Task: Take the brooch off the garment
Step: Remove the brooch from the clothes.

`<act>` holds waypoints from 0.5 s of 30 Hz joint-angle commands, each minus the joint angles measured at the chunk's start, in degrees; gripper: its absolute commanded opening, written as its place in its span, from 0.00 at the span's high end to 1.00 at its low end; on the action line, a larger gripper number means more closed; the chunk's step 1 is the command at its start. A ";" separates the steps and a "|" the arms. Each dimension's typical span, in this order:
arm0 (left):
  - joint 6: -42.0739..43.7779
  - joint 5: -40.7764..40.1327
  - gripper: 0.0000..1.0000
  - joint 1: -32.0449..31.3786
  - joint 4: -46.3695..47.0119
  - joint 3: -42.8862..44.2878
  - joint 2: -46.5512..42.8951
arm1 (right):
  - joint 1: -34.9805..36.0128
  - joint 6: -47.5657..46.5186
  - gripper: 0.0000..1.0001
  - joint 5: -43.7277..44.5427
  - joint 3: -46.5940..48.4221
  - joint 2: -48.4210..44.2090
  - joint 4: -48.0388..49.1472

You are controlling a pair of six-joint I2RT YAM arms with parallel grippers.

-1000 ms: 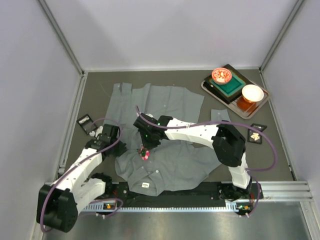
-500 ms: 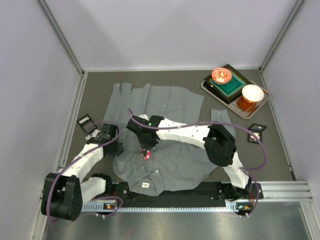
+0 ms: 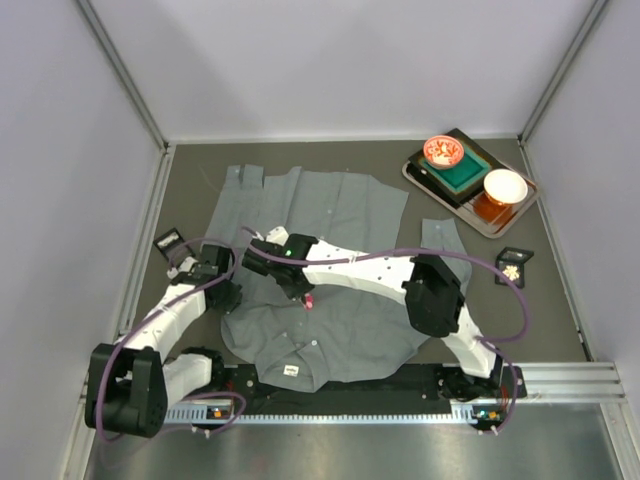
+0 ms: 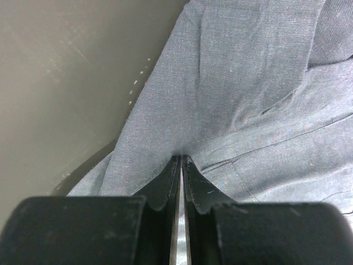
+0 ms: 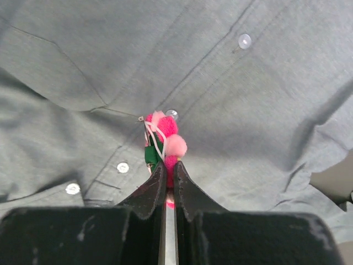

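Observation:
The garment [image 3: 345,300], a grey button-up shirt, lies spread across the middle of the table. The brooch [image 5: 164,138], pink pompoms with a green piece and a white loop, shows as a pink spot [image 3: 309,299] over the shirt's front near a pale button [image 5: 171,114]. My right gripper [image 5: 167,165] is shut on the brooch's lower end; whether its pin still sits in the cloth I cannot tell. My left gripper [image 4: 181,159] is shut on a pinched fold of the garment [image 4: 242,94] at the shirt's left edge [image 3: 228,300].
A tray [image 3: 415,176] at the back right holds a red bowl [image 3: 443,151], a green box [image 3: 461,172] and a white bowl [image 3: 505,186]. Small black cards lie at the left [image 3: 168,241] and right [image 3: 514,266]. Cell walls close in on both sides.
My right wrist has swung left while the brooch shifted slightly right and up. My left gripper has drawn the shirt's left edge a little further left.

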 commanded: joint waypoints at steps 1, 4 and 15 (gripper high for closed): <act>4.07 -3.00 0.89 0.72 -4.12 2.92 -0.05 | 0.27 -1.02 1.00 3.35 -2.84 -7.14 -1.28; 8.89 0.60 0.86 0.72 -1.76 4.24 -1.72 | -0.52 -4.35 1.00 -0.84 -9.33 -14.76 7.21; 26.74 29.29 0.41 0.54 2.53 12.77 -14.02 | -20.10 -25.24 1.00 -49.16 -44.50 -38.35 39.16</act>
